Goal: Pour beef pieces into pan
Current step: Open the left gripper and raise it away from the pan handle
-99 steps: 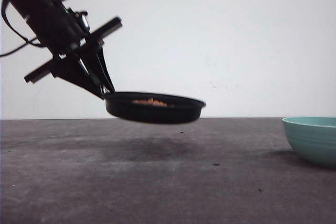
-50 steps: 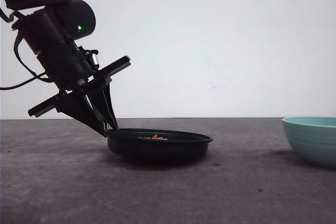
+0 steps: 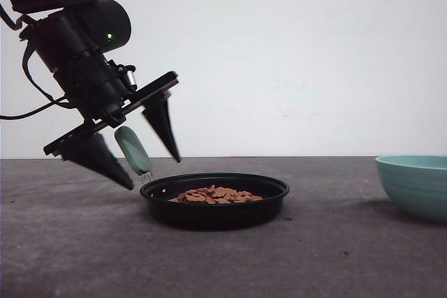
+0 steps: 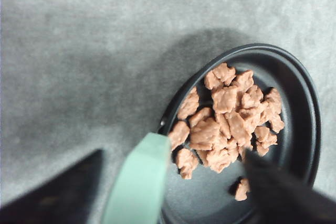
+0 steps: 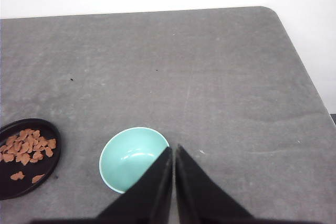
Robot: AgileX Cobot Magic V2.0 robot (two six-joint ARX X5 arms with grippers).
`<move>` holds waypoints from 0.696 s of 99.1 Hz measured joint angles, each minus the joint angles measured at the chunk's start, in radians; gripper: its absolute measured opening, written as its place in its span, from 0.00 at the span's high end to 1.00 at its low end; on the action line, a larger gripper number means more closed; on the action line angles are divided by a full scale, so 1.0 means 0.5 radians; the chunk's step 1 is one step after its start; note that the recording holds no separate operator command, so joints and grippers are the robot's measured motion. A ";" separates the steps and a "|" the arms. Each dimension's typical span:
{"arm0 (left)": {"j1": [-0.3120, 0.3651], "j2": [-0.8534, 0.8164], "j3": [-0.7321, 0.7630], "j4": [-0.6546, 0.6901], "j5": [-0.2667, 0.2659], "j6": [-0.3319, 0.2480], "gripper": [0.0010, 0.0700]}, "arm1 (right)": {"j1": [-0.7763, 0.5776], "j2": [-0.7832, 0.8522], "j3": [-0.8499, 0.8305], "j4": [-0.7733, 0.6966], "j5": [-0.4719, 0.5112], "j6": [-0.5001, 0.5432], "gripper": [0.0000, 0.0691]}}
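Observation:
The black pan (image 3: 216, 215) rests flat on the grey table, its mint-green handle (image 3: 133, 150) angled up to the left. A low heap of reddish-brown beef pieces (image 3: 215, 194) lies in it. My left gripper (image 3: 154, 173) is open, one finger on each side of the handle and clear of it. In the left wrist view the handle (image 4: 139, 182) rises between the dark fingers (image 4: 58, 195), with the beef pieces (image 4: 231, 114) inside the pan (image 4: 300, 103). My right gripper (image 5: 173, 149) is shut on nothing, high above the table, looking down on the pan (image 5: 52, 161) and beef pieces (image 5: 26, 148).
A teal smooth bowl (image 3: 415, 185) stands at the right of the table; from above the bowl (image 5: 128, 157) is empty. The table's rounded far corner (image 5: 270, 11) and right edge show in the right wrist view. Bare grey tabletop lies between pan and bowl.
The pan came down from mid-air onto the table. My left gripper, shut on the handle before, has opened and let it go.

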 joint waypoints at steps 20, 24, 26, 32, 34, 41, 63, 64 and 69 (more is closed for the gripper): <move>0.000 -0.027 0.000 0.003 -0.002 -0.053 0.15 | 0.000 0.000 -0.037 0.048 0.000 -0.002 0.99; 0.000 -0.063 0.000 0.011 -0.009 -0.061 0.14 | 0.000 0.000 -0.063 0.062 0.000 -0.002 0.99; 0.000 -0.086 0.000 0.019 -0.011 -0.066 0.14 | -0.001 0.000 -0.079 0.069 0.000 -0.002 0.99; 0.001 -0.177 0.000 0.050 -0.018 -0.079 0.14 | 0.000 0.000 -0.136 0.098 0.000 -0.002 0.99; 0.001 -0.211 0.000 0.057 -0.022 -0.086 0.14 | 0.000 0.000 -0.158 0.110 -0.001 -0.002 0.99; 0.000 -0.329 0.000 0.057 -0.066 -0.098 0.14 | -0.001 0.000 -0.243 0.170 -0.013 -0.002 0.99; 0.000 -0.671 0.002 -0.115 -0.376 -0.105 0.14 | 0.000 0.001 -0.571 0.475 -0.107 -0.012 0.99; 0.000 -0.689 0.002 -0.119 -0.391 -0.105 0.14 | 0.000 0.001 -0.584 0.493 -0.108 -0.014 0.99; 0.000 -0.784 0.002 -0.128 -0.471 -0.105 0.15 | 0.000 0.001 -0.635 0.566 -0.114 -0.021 0.99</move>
